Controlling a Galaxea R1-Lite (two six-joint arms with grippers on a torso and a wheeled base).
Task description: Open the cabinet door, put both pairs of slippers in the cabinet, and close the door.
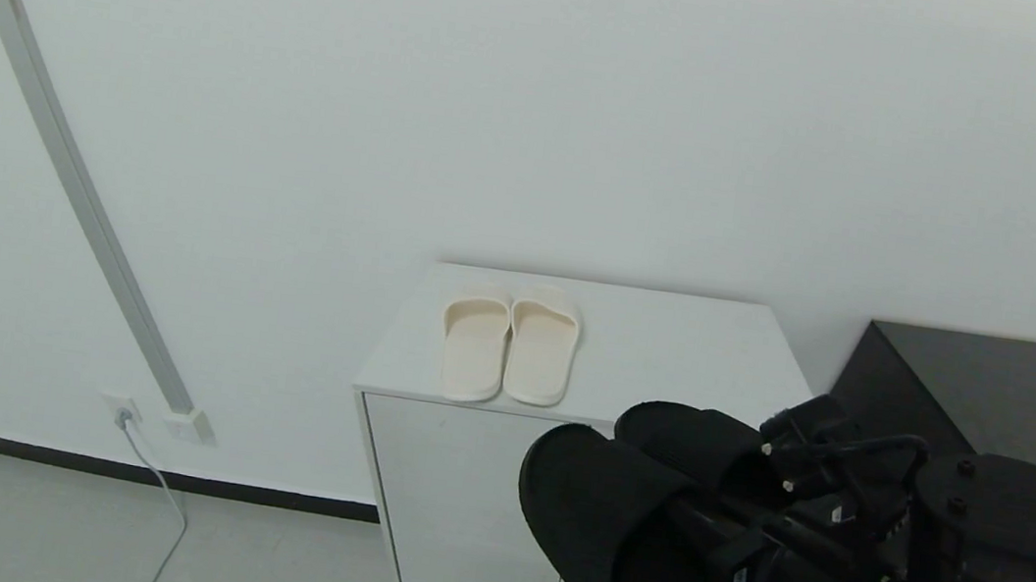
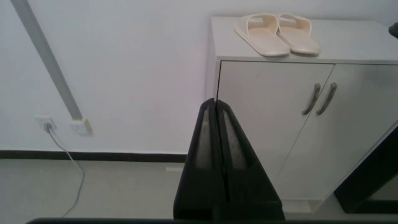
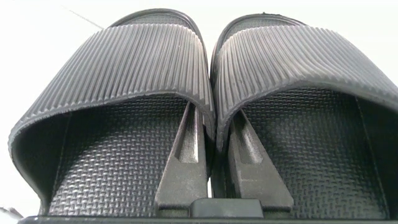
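Between the fingers (image 3: 183, 162) of the right gripper (image 3: 213, 127), the black slippers (image 1: 611, 500) are riding as a pair. One finger is sitting inside each slipper, and the two are squeezing the touching inner walls together, so the grip is closed on both at once. Their long axis is running straight out from the gripper, toes leading toward the front of the white cabinet (image 1: 669, 349), which is standing just ahead and a little to the robot's right. Both doors (image 2: 273, 118) are sitting closed, their handles (image 2: 311, 99) meeting at the centre seam. On top, the cream slippers (image 1: 509, 347) are lying side by side near the front edge. Facing the door fronts, the left gripper (image 2: 216, 109) is holding nothing, its fingers pressed flat together. Being the free arm, it is probably the one to take a handle.
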